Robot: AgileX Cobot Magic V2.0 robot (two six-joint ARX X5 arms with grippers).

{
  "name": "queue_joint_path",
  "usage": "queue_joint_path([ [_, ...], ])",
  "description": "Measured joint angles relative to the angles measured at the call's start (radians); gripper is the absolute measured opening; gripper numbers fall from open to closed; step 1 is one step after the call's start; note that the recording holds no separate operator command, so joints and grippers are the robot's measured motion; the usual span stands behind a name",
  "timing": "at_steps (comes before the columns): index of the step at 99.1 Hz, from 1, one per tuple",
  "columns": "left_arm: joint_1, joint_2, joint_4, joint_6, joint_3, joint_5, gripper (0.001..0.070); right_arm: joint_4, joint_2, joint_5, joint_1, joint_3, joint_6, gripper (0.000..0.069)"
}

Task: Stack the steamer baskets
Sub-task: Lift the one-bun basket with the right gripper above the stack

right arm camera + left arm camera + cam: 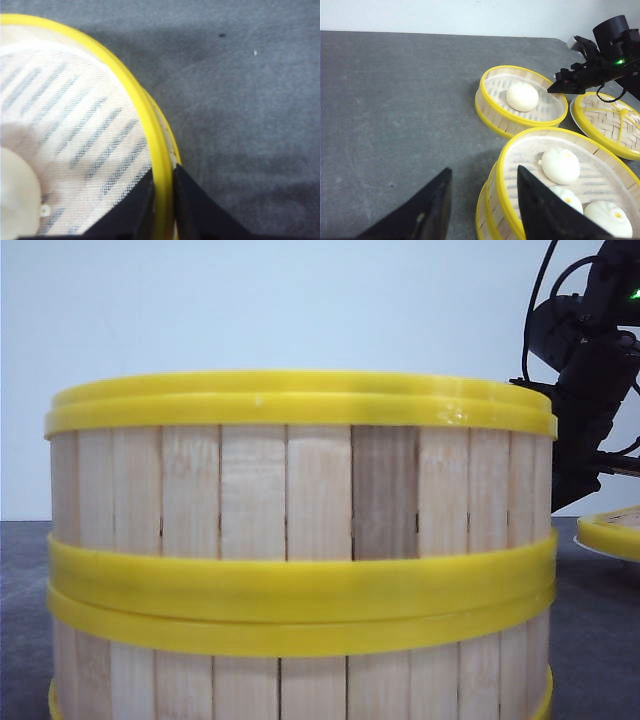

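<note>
Right gripper (pixel 162 200) pinches the yellow rim of a single basket (pixel 520 100), one finger inside, one outside; a white bun (pixel 522 96) lies in it. Left gripper (pixel 480 200) hangs open beside the two-basket stack (pixel 300 560), which holds three buns. Near them a lid (pixel 610 122), seemingly on a white plate, rests on the grey table (pixel 395 110).
</note>
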Motion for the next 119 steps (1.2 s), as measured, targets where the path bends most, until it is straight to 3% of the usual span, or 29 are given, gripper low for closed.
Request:
queue_joint_path([
  [38,0.0,0.0,0.0,0.0,0.0,0.0,0.0234,-0.064,-0.018,-0.005,0.001,0.042,0.027,0.0035],
  [66,0.0,0.0,0.0,0.0,0.0,0.0,0.0234,-0.183,-0.213,-0.082,0.001,0.223,0.019,0.0035],
  [119,0.0,0.0,0.002,0.0,0.0,0.0,0.0234,-0.584,-0.664,-0.192,0.108,0.242,-0.199,0.0034],
])
